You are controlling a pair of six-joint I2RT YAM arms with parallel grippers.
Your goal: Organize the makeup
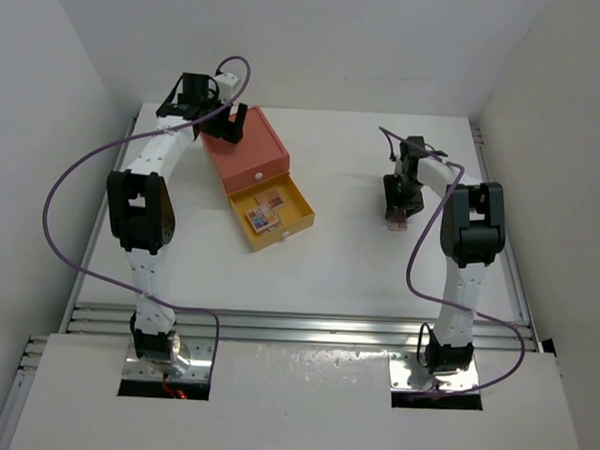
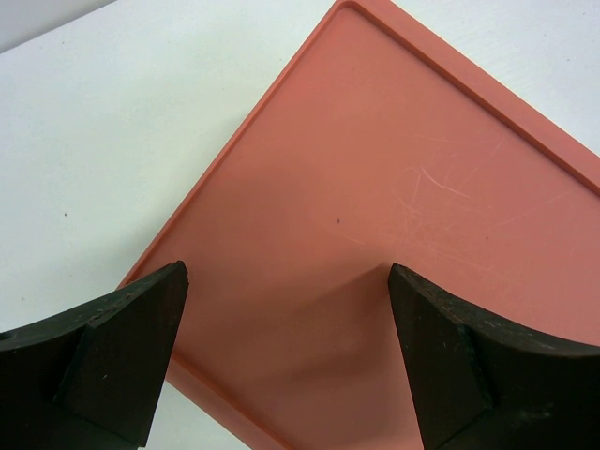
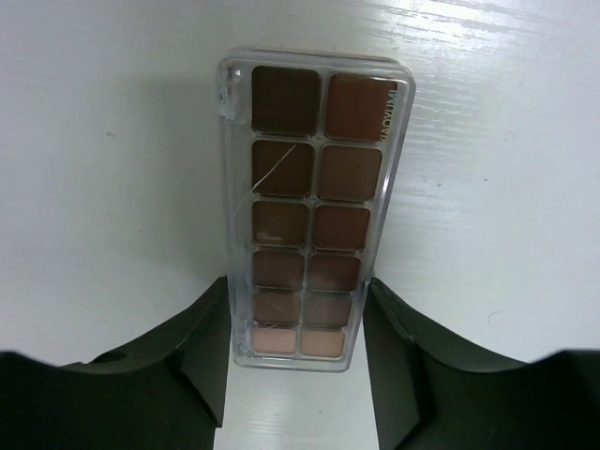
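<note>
A clear palette of brown and pink squares lies flat on the white table, and it also shows in the top view. My right gripper is down at the table, its fingers against the palette's two long sides at its near end. Two small multicoloured palettes lie in the open yellow drawer. My left gripper is wide open and empty, above the orange-red box's lid, at the box's back left. No brush sticks are in view.
The orange-red box stands at the back left, its drawer pulled out toward the table's middle. White walls close in the table on three sides. A metal rail runs along the near edge.
</note>
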